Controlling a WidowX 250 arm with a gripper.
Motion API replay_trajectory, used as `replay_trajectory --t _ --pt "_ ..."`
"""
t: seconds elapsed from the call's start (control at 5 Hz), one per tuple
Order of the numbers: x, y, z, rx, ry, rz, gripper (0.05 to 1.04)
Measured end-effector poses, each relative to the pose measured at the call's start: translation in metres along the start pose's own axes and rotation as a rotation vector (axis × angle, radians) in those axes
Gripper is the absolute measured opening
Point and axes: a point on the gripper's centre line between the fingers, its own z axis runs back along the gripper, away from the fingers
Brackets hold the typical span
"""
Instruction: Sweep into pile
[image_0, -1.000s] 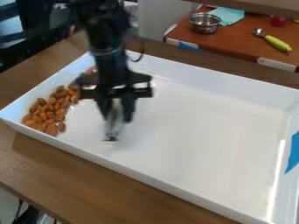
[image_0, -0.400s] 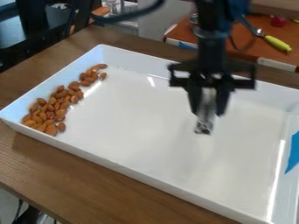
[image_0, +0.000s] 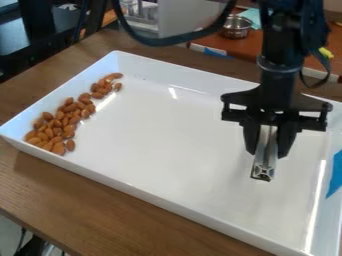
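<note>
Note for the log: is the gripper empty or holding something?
Holding something: a metal tool is clasped in the gripper, its end jutting below the fingertips over the tray.

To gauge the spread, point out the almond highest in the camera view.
The almond at the band's top end, by the tray's upper corner; all others sit lower.

We see a matte black arm (image_0: 279, 42) with a paler grey ring (image_0: 279, 66) around its rounded lower section. We note a thick, dark blue-black cable (image_0: 160, 41), a thinner black cable (image_0: 328, 70), a wide black crosspiece (image_0: 277, 106) with openings toward its ends, and two chunky black fingers (image_0: 287, 137).
</note>
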Motion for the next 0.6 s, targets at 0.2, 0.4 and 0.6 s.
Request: replay_trajectory --t 0.2,0.4,0.6 --pt "-0.003 0.001 -0.01 0.041 -0.057 -0.06 0.769" --pt "-0.005 0.003 -0.009 0.036 -0.028 -0.071 0.996" --pt "-0.005 0.016 0.02 0.01 0.043 -0.07 1.005"
